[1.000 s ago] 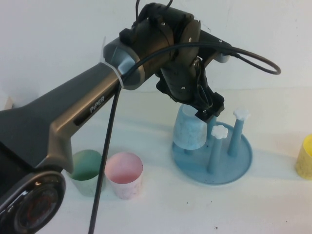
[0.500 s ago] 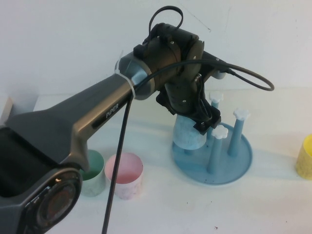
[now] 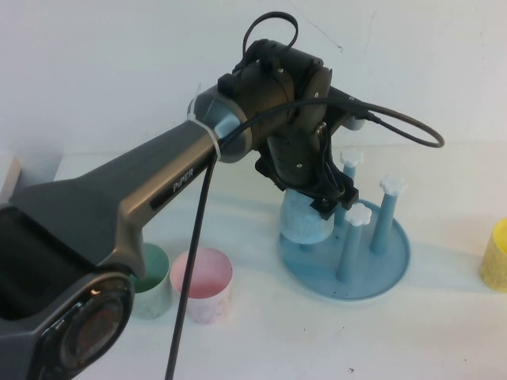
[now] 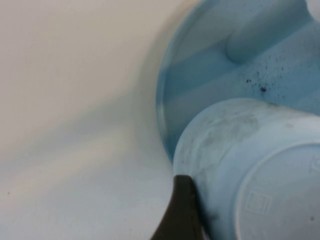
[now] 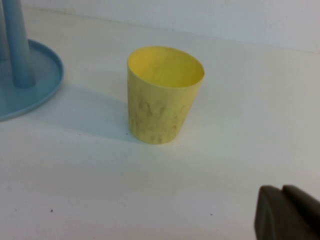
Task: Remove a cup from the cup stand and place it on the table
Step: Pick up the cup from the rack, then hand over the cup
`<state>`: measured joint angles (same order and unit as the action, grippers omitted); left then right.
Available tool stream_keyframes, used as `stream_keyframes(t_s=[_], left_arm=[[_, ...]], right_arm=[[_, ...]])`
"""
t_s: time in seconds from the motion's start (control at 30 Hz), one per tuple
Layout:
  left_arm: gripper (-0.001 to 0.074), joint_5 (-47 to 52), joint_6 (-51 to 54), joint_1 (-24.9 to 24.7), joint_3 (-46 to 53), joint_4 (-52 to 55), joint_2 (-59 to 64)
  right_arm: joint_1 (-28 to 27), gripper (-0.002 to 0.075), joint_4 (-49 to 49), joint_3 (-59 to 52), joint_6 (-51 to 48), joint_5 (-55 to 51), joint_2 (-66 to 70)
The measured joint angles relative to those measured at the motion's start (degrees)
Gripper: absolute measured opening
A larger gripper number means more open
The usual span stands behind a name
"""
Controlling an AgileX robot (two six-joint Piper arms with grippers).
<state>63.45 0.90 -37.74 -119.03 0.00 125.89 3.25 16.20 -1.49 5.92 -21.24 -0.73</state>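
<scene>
1. Left hand (image 3: 329, 194) down over the upturned cup (image 3: 305, 220), one finger (image 4: 181, 210) against its side, grip can't tell
2. Cup not lifted yet, on the cup stand (image 3: 380, 273)
3. Right hand (image 5: 287, 212) closed, parked near yellow cup (image 5: 164, 92)
4. Left to do: lift, set on bench (image 3: 317, 340)

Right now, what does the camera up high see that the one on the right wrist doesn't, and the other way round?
Only the high view shows the left gripper at the upside-down light blue cup, plus the green cup and pink cup. Only the right wrist view shows the shut right gripper above the table. Both show the yellow cup and cup stand.
</scene>
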Motion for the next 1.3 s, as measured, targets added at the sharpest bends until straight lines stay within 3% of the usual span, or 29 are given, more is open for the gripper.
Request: stream_keyframes(t_s=[0.87, 1.13, 1.3], left_arm=[[0.0561, 8.1, -2.9, 0.1, 0.5, -0.4, -20.0], [0.0561, 7.4, -1.4, 0.3, 14.5, -11.0, -23.2], [0.0561, 0.1, -0.2, 0.3, 28.0, -18.0, -29.4]], right_arm=[[0.0, -0.0003, 0.1, 0.0, 0.9, 0.0, 0.0], [0.0, -0.0003, 0.1, 0.0, 2.7, 0.9, 0.0], [0.0, -0.0003, -12.5, 0.0, 10.9, 5.9, 0.0]])
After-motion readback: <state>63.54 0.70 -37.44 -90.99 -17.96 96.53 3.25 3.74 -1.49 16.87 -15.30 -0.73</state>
